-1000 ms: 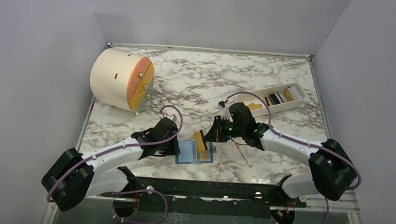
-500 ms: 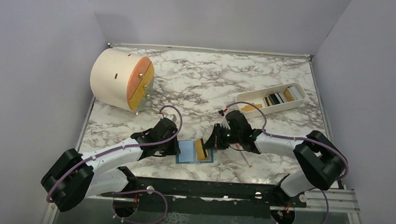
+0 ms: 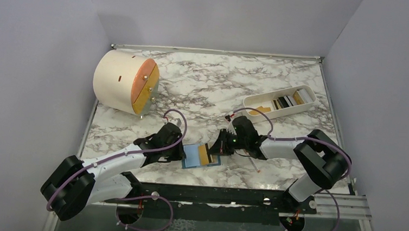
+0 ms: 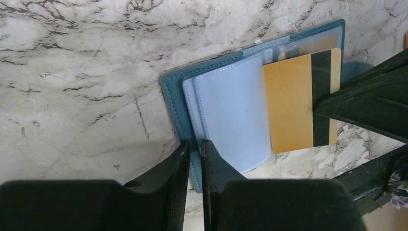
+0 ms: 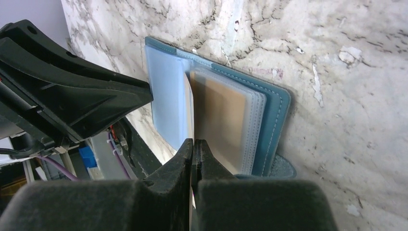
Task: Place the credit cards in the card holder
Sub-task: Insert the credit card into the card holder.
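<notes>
Lowered onto the card holder, the gold card rides clamped in the right gripper while the left gripper pinches the holder's edge steady.

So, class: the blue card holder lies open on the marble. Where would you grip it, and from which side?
Pinch the card holder by the bare teal cover edge of its left half, coming in low from the left arm's side. It lies flat and open, and the right gripper holds the gold card over the other half.
</notes>
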Robot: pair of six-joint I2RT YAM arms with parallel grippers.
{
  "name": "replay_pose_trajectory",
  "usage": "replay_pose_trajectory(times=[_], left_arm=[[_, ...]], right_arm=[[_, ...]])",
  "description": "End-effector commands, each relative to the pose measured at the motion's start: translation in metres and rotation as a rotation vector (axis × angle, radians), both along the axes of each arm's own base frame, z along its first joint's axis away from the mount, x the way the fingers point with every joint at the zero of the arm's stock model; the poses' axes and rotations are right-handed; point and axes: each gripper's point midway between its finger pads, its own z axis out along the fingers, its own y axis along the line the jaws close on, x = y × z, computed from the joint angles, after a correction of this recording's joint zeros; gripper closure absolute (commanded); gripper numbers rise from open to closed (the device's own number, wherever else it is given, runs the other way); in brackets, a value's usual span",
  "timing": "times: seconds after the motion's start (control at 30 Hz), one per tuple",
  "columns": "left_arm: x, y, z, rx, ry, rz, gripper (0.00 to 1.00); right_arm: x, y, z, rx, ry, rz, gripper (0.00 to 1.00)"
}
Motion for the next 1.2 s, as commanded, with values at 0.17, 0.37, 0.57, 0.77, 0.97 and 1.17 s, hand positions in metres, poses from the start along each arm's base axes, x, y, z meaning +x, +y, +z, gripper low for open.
replay_pose_trajectory(times=[0.17, 0.37, 0.57, 0.77, 0.97, 1.17], left_arm=[[-0.015, 0.005, -0.016, 0.008, 0.061, -0.015, 0.83], [-0.016, 0.004, -0.016, 0.003, 0.067, -0.015, 0.83], [-0.016, 0.002, -0.015, -0.013, 0.066, -0.011, 0.84], [-0.018, 0.001, -0.016, -0.032, 0.074, 0.001, 0.84], [-0.021, 0.002, -0.019, -0.040, 0.086, 0.009, 0.85], [-0.022, -0.001, -0.018, -0.060, 0.090, 0.013, 0.85]], right_arm=[[-0.007, 0.008, -0.009, 0.043, 0.012, 0.051, 0.99], [-0.006, 0.008, -0.009, 0.054, 0.002, 0.033, 0.99], [0.000, 0.008, -0.008, 0.064, -0.024, 0.004, 0.99], [0.002, 0.010, -0.006, 0.088, -0.038, -0.008, 0.99], [0.006, 0.009, -0.004, 0.084, -0.061, -0.022, 0.99], [-0.001, 0.008, -0.010, 0.082, -0.028, -0.024, 0.98]])
